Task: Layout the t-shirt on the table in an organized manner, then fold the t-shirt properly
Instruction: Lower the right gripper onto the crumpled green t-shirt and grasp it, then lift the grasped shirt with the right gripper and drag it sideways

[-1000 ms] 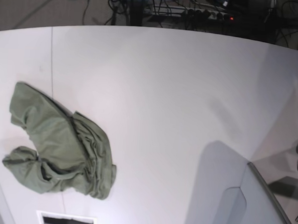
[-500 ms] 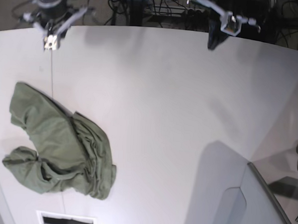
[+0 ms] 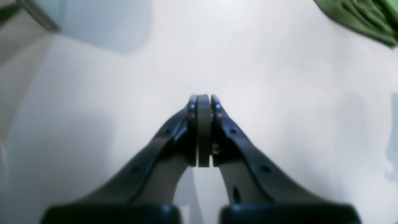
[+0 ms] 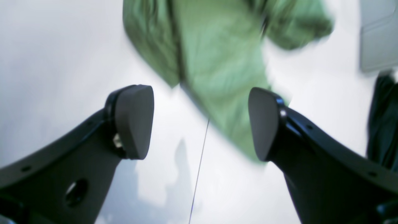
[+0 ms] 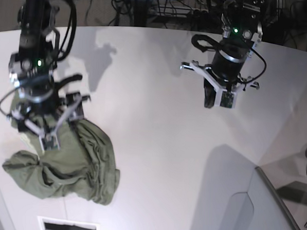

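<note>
Shirt (image 5: pixel 63 167): we see it crumpled in a heap on the table (image 5: pixel 153 120), near the base view's left edge.
Right gripper (image 4: pixel 200 124): jaws spread wide above the shirt's upper part; we see nothing between the pads.
Left gripper (image 3: pixel 203 102): jaws pressed together, empty, over bare table, well apart from the shirt.

L arm: extended, wrist angled down | left gripper (image 3: pixel 203 102): jaws pressed tight together, nothing between, hangs free | R arm: reaching low, wrist pointing down | right gripper (image 4: pixel 200 121): jaws spread wide apart, nothing between pads
</note>
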Tool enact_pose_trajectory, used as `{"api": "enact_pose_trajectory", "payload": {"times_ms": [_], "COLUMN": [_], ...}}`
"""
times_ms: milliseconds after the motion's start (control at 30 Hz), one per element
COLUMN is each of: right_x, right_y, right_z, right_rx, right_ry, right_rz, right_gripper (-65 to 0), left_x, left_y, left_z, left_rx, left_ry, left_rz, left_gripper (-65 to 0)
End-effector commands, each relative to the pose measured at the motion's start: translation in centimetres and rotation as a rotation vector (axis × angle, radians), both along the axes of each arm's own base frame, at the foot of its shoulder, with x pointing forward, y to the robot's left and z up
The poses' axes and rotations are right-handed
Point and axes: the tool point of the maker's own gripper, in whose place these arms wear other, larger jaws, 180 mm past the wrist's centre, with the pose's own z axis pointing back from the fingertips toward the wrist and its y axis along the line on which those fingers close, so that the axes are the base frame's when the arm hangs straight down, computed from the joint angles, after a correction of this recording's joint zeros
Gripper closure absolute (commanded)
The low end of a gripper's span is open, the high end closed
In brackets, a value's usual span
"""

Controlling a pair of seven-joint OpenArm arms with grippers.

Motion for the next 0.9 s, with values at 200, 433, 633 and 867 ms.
{"api": "enact_pose_trajectory", "payload": {"times_ms": [200,433,633,867], "right_x": [9.0,15.2,17.1,17.2], "right_y": [1.1,4.3,3.6,3.4], "right_z": [-1.7,-4.5,-7.5,-8.9], "right_rx": [0.049,0.137,0.151,0.149], "right_ry": [0.050,0.081,0.077,0.072], "right_rz": [-0.008,0.014,-0.083,-0.102], "right_gripper": [-44.6,-44.6,-44.6,-41.1], "left_x": [3.0,3.4,2.9,2.3], "left_y": [3.0,7.6,8.1,8.5], "left_z": [1.6,-0.3,-2.0,-3.2], "left_rx": [0.078,0.131,0.134,0.137], "left_ry": [-0.073,-0.027,0.020,0.056], "left_rz": [0.010,0.100,0.112,0.119], "left_gripper": [-0.7,-1.2,-2.1,-2.1]}}
